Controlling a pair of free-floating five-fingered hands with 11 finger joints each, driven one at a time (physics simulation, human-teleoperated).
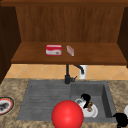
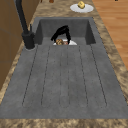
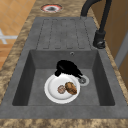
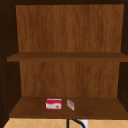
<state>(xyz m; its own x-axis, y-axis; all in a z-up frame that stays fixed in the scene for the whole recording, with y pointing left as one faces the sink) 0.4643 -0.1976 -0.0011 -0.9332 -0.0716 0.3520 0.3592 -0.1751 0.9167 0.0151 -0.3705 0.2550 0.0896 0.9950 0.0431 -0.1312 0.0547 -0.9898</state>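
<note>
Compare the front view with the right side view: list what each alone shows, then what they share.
Front view alone: a red ball, the right hand at the counter's right edge, and two boxes on the shelf. Right side view alone: the overflow hole in the basin wall. Shared: the left hand over the white plate holding brown food, the faucet, the sink.

My left hand (image 1: 85,99) hangs low in the sink basin (image 3: 37,75), hemmed by its walls and the white plate (image 3: 53,86) under my fingers, the black faucet (image 1: 67,75) behind, a red ball (image 1: 67,114) in front, the ribbed drainboard (image 2: 65,75) lying open alongside.
</note>
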